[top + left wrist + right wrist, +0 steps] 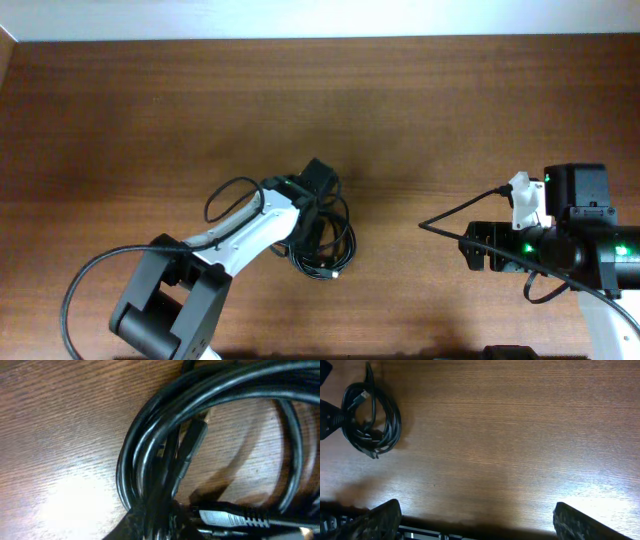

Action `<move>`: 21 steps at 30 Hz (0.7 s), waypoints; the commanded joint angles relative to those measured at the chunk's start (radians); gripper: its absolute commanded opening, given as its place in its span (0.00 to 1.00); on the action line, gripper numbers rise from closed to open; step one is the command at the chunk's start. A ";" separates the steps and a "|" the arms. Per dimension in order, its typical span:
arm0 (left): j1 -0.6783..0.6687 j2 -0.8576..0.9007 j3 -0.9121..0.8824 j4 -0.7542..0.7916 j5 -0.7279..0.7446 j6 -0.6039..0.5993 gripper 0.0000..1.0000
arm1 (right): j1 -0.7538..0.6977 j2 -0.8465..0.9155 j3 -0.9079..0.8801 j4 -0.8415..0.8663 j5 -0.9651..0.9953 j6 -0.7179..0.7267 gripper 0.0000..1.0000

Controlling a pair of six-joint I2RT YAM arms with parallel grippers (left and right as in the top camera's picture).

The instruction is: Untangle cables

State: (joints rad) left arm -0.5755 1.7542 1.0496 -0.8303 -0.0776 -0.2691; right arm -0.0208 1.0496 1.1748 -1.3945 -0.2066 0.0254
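Note:
The cables (328, 240) are thin black cords coiled in a bundle at the table's middle, with a small silvery plug tip at the lower edge. My left gripper (314, 196) is down on the bundle's top left part. In the left wrist view the cords (165, 435) fill the right part of the frame, and several strands run down into the dark jaws (152, 525), which look closed around them. A grey-marked plug (225, 519) lies beside the jaws. My right gripper (475, 510) is wide open and empty, well to the right of the bundle (370, 420).
The wooden table (150, 110) has a pale wall strip along its far edge. The left arm's thick black cord (90, 275) loops at the front left. The right arm's cord (455, 212) stretches out left of its base.

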 commanded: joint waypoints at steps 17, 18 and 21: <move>0.000 -0.575 0.256 0.000 0.076 0.279 0.00 | 0.051 0.032 -0.008 0.057 -0.086 -0.003 0.90; 0.000 -0.601 0.257 0.018 0.081 0.278 0.00 | 0.072 0.032 -0.008 0.056 -0.086 -0.003 0.90; 0.000 -0.673 0.311 0.037 0.079 0.286 0.00 | 0.153 0.032 -0.008 0.056 -0.086 -0.003 0.90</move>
State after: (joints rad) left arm -0.5755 1.1297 1.2987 -0.8059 -0.0257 -0.0177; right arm 0.0845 1.0912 1.1732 -1.3384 -0.2790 0.0254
